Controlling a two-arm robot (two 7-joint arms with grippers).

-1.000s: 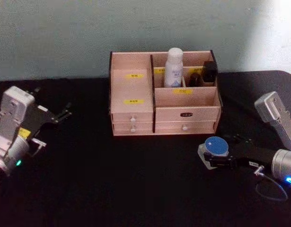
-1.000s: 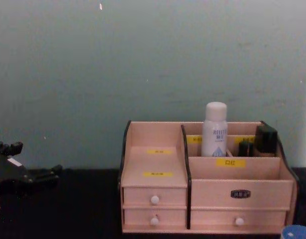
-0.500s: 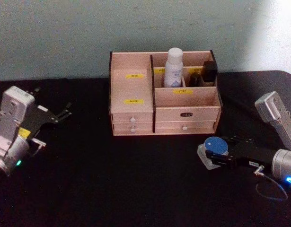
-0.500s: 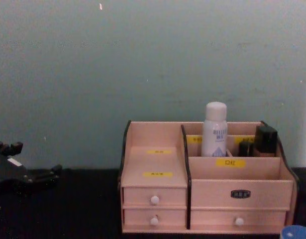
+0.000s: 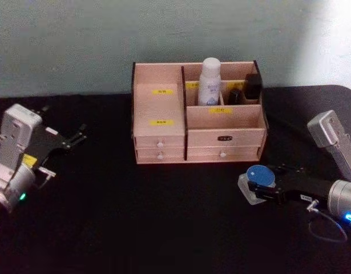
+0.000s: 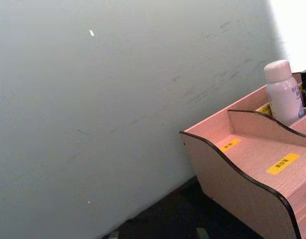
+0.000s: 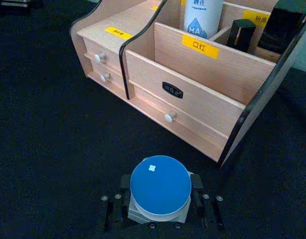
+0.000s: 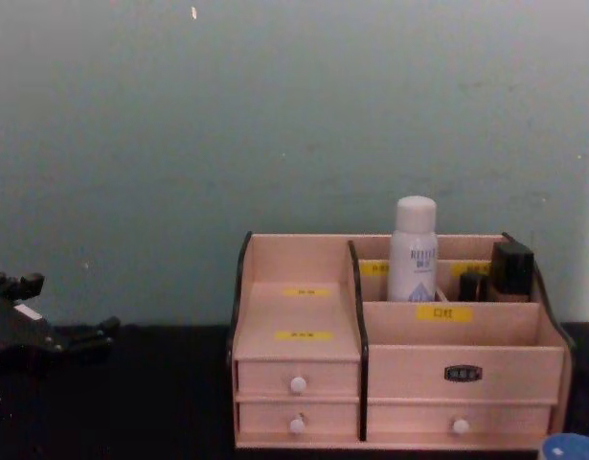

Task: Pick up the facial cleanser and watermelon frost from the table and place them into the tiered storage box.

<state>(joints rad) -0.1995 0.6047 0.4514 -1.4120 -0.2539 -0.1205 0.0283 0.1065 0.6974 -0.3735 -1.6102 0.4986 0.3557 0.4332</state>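
The watermelon frost [image 5: 258, 177], a squat clear jar with a blue lid, stands on the black table in front of the tiered storage box's right end. My right gripper [image 5: 259, 184] is shut on it. In the right wrist view its black fingers [image 7: 197, 185] press both sides of the jar [image 7: 160, 185]. The lid's edge [image 8: 572, 448] peeks in at the chest view's lower right. The facial cleanser [image 5: 209, 81] stands upright in a rear compartment of the tiered storage box [image 5: 158, 134]. My left gripper [image 5: 77, 135] rests open at the far left, well away from the box.
Small black bottles [image 5: 252, 85] stand in the box's rear right compartments beside the cleanser. The wide front compartment [image 7: 192, 82] in front of the yellow label holds nothing. A pale wall rises right behind the box. Bare black table [image 5: 135, 217] spreads between both arms.
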